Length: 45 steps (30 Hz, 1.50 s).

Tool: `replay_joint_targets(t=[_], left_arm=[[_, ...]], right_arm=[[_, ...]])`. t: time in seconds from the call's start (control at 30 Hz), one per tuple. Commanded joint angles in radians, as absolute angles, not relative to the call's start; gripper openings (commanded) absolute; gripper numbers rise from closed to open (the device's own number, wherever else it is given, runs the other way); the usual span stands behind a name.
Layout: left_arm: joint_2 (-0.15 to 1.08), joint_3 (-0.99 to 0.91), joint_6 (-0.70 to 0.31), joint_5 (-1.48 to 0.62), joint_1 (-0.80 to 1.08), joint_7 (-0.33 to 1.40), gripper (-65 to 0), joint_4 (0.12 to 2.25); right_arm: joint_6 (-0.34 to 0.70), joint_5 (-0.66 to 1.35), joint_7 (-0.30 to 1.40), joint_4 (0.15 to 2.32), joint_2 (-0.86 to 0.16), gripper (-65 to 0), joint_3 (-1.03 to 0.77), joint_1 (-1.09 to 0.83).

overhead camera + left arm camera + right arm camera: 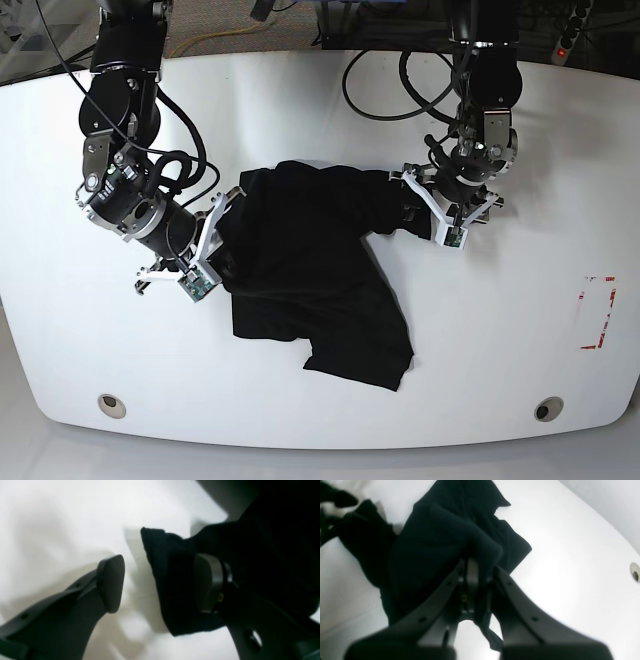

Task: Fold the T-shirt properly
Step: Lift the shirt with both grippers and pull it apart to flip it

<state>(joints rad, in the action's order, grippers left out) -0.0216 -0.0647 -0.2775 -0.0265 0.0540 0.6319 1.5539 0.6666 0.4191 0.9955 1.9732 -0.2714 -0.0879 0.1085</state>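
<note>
The black T-shirt (310,260) lies crumpled in the middle of the white table, one part trailing toward the front edge. My right gripper (215,222), on the left of the base view, is at the shirt's left edge. Its wrist view shows that gripper (478,576) shut on a bunch of T-shirt (440,535) cloth. My left gripper (437,207) is at the shirt's right end. In the left wrist view the gripper (160,583) is open, and a fold of T-shirt (170,562) hangs against one pad (208,582) while the other pad (111,583) stands apart from it.
The white table (520,330) has a round hole near each front corner (112,405) (547,409), and one hole (635,572) shows in the right wrist view. A red-marked rectangle (598,312) sits at the right. Black cables (400,85) loop at the back.
</note>
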Motion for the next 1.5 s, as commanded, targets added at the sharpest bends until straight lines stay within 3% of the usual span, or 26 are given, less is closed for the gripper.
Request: replay_joint_targets(t=[0.0,0.2,0.23,0.33,0.37,0.6,1.07,1.47], left_arm=[[-0.021,-0.064,-0.277,-0.038,0.025,0.608,-24.6,1.541],[-0.021,-0.064,-0.277,-0.038,-0.002,0.608,-27.6,1.463],[-0.019,-0.064,-0.277,-0.038,-0.004,0.608,-32.8,1.449],[-0.015,-0.064,-0.277,-0.036,-0.041,0.608,-59.7,1.392],[-0.015,-0.065,-0.277,-0.036,-0.051,0.608,-65.0,1.363],[-0.012,-0.099,-0.278,-0.038,-0.064,0.605,-65.0,1.323],[0.091,-0.186,-0.278,-0.036,-0.139,0.665,-65.0,1.744],[0.216,-0.288,-0.278,-0.038,-0.489,0.868,-65.0,1.888]], right_arm=[[0.676,0.432,0.966,1.988,-0.280,-65.0,-0.094,0.128],[0.677,0.430,0.966,1.983,-0.262,-65.0,-0.096,0.128],[0.677,0.430,0.966,1.972,-0.262,-65.0,-0.097,0.128],[0.677,0.430,0.964,1.940,-0.260,-65.0,-0.105,0.130],[0.677,0.433,0.964,1.936,-0.260,-65.0,-0.114,0.130],[0.682,0.430,0.964,1.931,-0.255,-65.0,-0.170,0.154],[0.677,0.430,0.967,1.755,-0.309,-65.0,-0.171,0.476],[0.674,0.430,0.983,1.550,-0.367,-65.0,-0.039,0.909]])
